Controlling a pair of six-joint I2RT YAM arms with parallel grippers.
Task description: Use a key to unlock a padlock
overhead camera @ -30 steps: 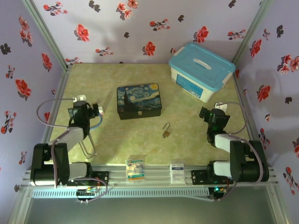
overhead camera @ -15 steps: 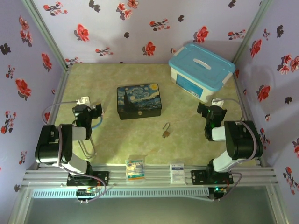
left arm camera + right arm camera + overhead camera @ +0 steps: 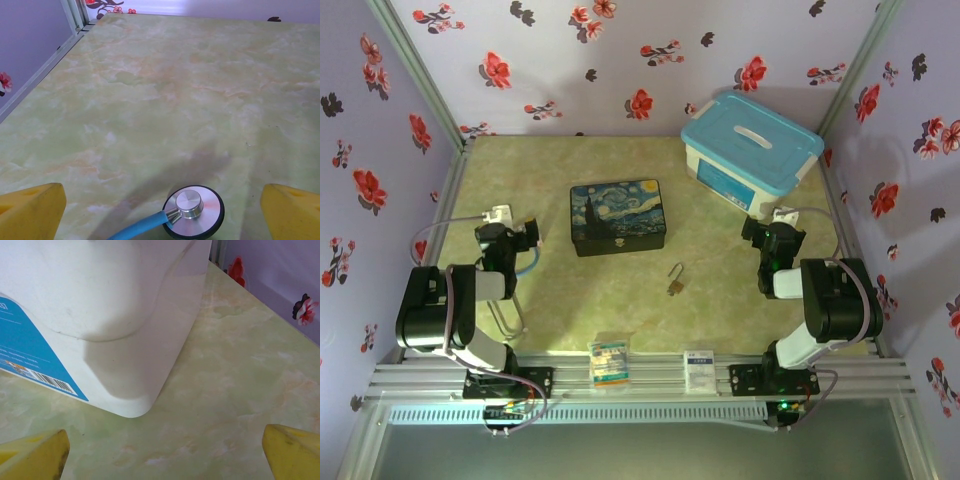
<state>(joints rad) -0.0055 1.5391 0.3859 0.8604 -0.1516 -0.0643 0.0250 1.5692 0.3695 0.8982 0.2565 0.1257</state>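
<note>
A small brass padlock with a thin silver shackle [image 3: 675, 279] lay between the left pincer [image 3: 520, 238] and right pincer [image 3: 757, 238], both released, nearer the right. It looked light, rigid and slippery, best pinched across its flat body.

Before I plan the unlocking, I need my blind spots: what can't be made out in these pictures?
key: top view, too small to find; whether it sits in the padlock is unclear.
padlock shackle: top view, too small to tell latched from open.
white box: right wrist view, cut off by the top and left edges.
stethoscope tube: left wrist view, cut off by the bottom edge.
</note>
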